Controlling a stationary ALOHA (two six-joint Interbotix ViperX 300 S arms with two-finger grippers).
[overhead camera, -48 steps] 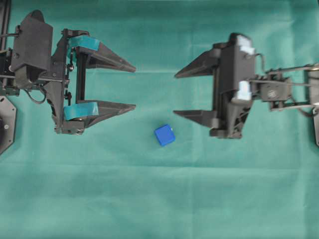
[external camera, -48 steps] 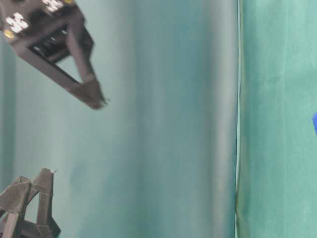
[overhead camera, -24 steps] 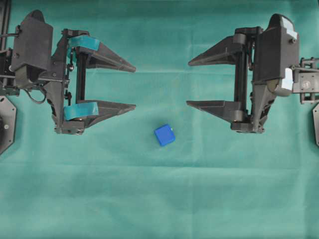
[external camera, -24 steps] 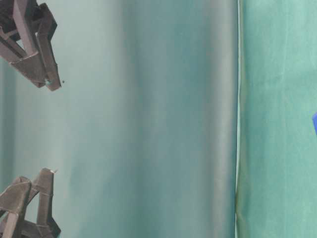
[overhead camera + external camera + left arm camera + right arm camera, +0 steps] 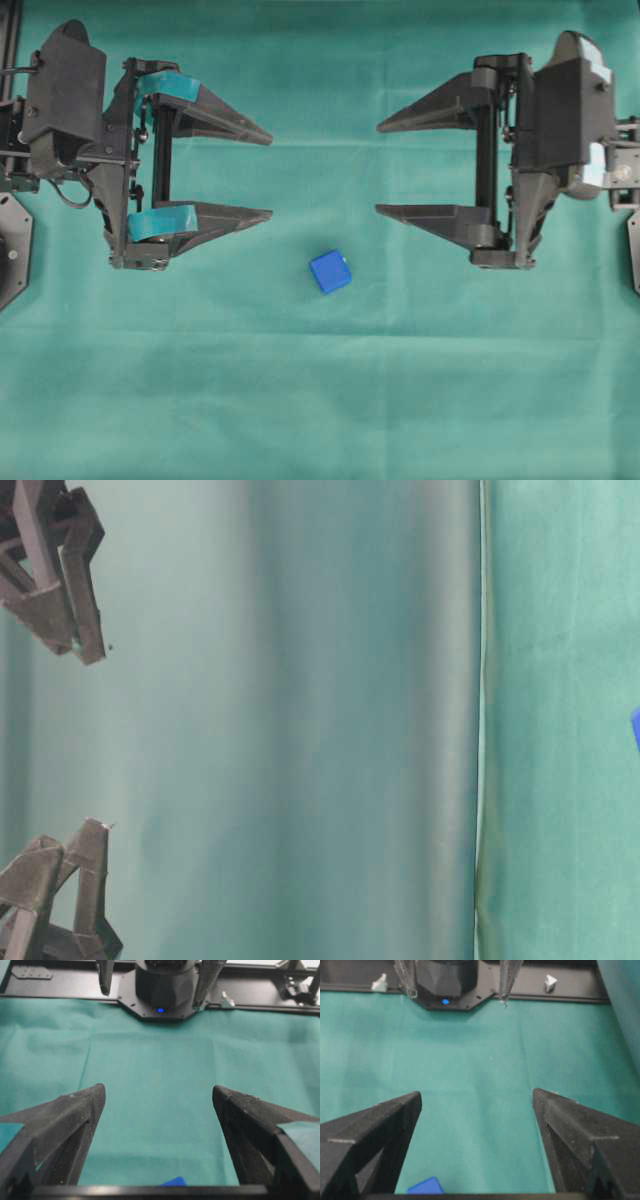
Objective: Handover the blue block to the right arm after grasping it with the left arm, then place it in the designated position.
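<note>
Right gripper has pulled back toward its own side and squared up since a second ago; left gripper and blue block haven't budged. Both sets of fingers stand wide apart, holding nothing. Block sits on the green cloth between the two, nearer the bottom edge of the overhead view than either gripper. Reads as pre-grasp: left pick not begun. It's a cube, so no long axis; sits slightly rotated. Placement dots I can't make out.

Robotics lab bench: green cloth covers the table, green backdrop behind it, black arm-mount rail at cloth's far edge.
</note>
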